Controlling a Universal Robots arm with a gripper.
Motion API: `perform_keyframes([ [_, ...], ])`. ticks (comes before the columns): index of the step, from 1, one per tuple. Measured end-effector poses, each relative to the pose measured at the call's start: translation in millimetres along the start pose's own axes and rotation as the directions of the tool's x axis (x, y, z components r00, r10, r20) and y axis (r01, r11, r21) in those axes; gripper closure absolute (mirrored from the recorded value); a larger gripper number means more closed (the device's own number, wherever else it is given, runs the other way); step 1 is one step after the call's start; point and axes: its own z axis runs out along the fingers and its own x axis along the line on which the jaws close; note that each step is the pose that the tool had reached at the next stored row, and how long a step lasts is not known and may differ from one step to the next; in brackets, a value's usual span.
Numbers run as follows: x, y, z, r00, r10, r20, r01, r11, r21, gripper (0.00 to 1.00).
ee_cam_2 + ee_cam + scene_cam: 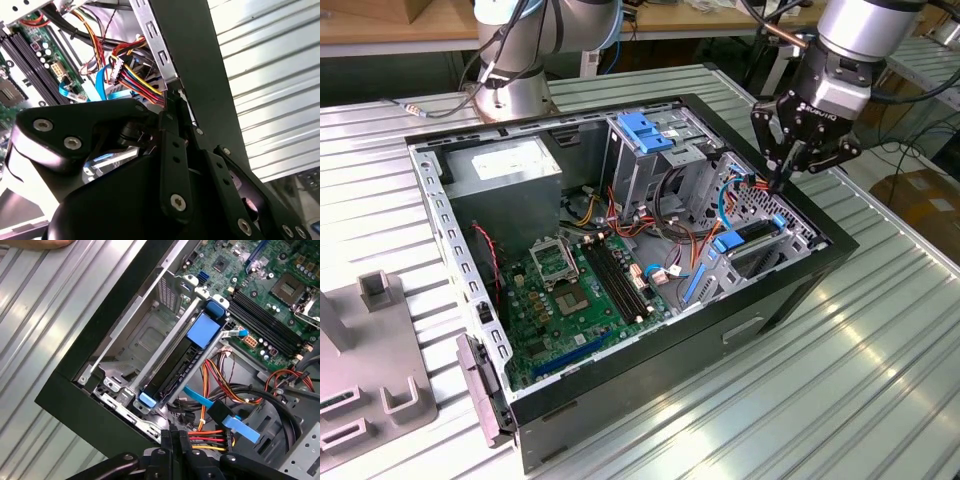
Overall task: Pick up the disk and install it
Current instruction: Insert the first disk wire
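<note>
We see the black, angular gripper [786, 172] above the open black case [800, 285], its fingers pressed together on a bundle of coloured wires. The disk [172, 372], a flat dark slab with blue plastic rails, sits edge-up in its steel bay, long axis along the case's wall.

You see a silver-grey arm [865, 25] with rounded joint housings, and black cables run along it. Its gripper [788, 165] is matt black, built from flat linkage bars joined by silver screws [178, 202]. A small white marking sits on the gripper body.
</note>
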Motion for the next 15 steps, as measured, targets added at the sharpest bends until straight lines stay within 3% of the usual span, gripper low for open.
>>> perform_keyframes([
  [6,0.0,0.0,0.5,0.9963,0.086,-0.0018,-0.086,0.9963,-0.0044,0.83],
  [9,-4.7,6.7,0.2,0.9960,0.089,-0.0018,-0.089,0.9960,-0.0046,0.83],
  [11,-5.5,7.8,0.3,0.9955,0.095,-0.0019,-0.095,0.9955,-0.0048,0.83],
  [14,-5.5,7.9,0.6,0.9894,0.145,-0.0031,-0.145,0.9894,-0.0073,0.83],
  [15,-5.6,7.9,0.9,0.9859,0.167,-0.0036,-0.167,0.9859,-0.0084,0.83],
])
